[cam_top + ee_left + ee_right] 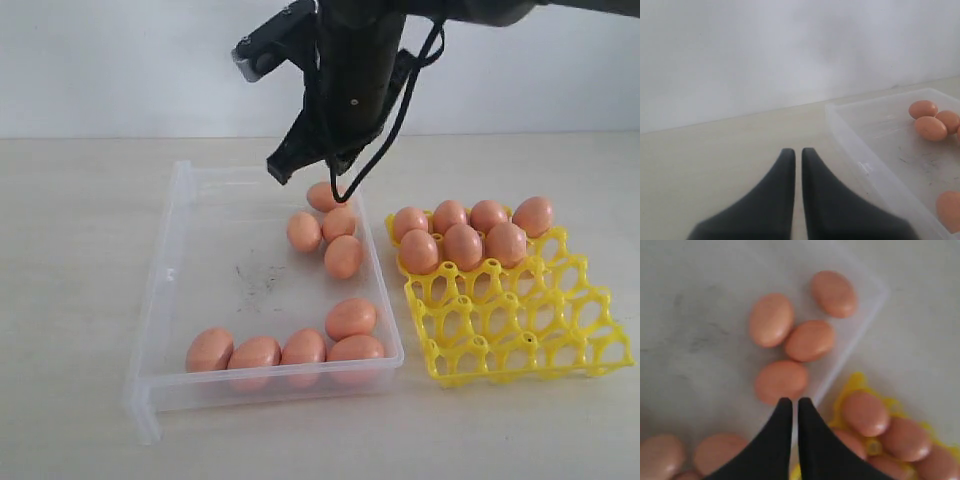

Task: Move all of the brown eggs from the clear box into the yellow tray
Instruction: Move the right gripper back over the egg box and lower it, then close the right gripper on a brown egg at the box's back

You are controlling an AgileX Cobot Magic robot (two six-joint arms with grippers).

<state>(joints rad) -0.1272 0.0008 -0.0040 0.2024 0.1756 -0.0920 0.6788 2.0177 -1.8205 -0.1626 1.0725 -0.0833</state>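
The clear box (170, 260) lies left of the middle, with several brown eggs (343, 256) in it: a cluster at its far right corner and a row (254, 353) along its near wall. Beside it on the right, the yellow tray (530, 330) carries several brown eggs (463, 246) in its two back rows. My right gripper (790, 401) is shut and empty, hanging above the box's wall next to the tray, just short of one egg (781, 381). Its dark arm (350, 80) comes down from the top. Out over the bare table, my left gripper (794, 151) is shut and empty, beside the box wall (865, 165).
A pale wall (120, 60) runs behind the table. The tray's front cups (520, 345) hold nothing. Dark scuff marks (258, 280) show on the box floor. A cable (385, 140) loops down from the right arm over the box's far corner.
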